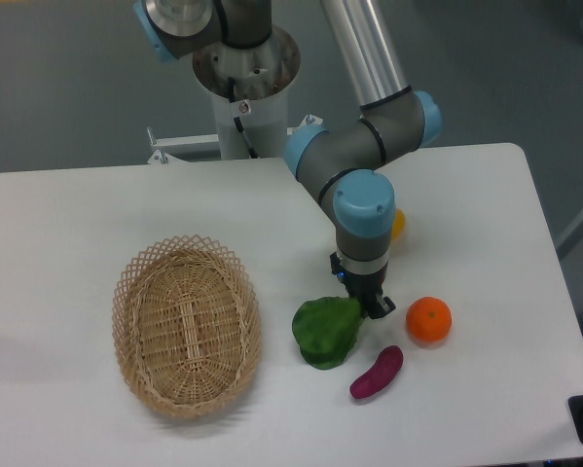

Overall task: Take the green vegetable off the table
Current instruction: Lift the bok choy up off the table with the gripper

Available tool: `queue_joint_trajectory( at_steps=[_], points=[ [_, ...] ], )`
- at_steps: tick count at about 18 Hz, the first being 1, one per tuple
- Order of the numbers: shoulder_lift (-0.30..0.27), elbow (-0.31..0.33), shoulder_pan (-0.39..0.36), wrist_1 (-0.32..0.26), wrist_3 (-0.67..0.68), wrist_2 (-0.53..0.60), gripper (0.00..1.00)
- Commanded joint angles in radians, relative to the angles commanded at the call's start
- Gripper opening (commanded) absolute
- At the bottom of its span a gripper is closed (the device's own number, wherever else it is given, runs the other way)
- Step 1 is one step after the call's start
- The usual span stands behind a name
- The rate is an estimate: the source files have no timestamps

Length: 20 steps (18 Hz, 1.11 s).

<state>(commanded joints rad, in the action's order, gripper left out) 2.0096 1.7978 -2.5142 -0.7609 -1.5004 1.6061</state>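
Observation:
The green vegetable [325,332], a dark green leafy toy, rests on the white table [77,214], its edge caught in my gripper. The gripper is shut on the stalk end at the leaf's right side. Its fingers are mostly hidden behind the wrist and the leaf, and the stalk itself does not show. Under the leaf there is a faint shadow on the table.
A woven wicker basket [187,325] sits to the left. An orange [428,319] lies just right of the gripper, a purple eggplant-like piece [377,372] below it, and a yellow piece [397,223] peeks out behind the arm. The table's right edge is near.

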Motion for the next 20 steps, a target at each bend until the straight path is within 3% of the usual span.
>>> queue_joint_trajectory(
  at_steps=[6, 10, 15, 20],
  points=[
    [-0.057, -0.064, -0.025, 0.000, 0.118, -0.017, 0.37],
    [-0.097, -0.075, -0.037, 0.002, 0.233, -0.067, 0.36],
    [-0.120, -0.155, -0.069, 0.000, 0.376, -0.192, 0.36],
    [-0.158, -0.181, -0.103, 0.000, 0.440, -0.290, 0.36]
  ],
)
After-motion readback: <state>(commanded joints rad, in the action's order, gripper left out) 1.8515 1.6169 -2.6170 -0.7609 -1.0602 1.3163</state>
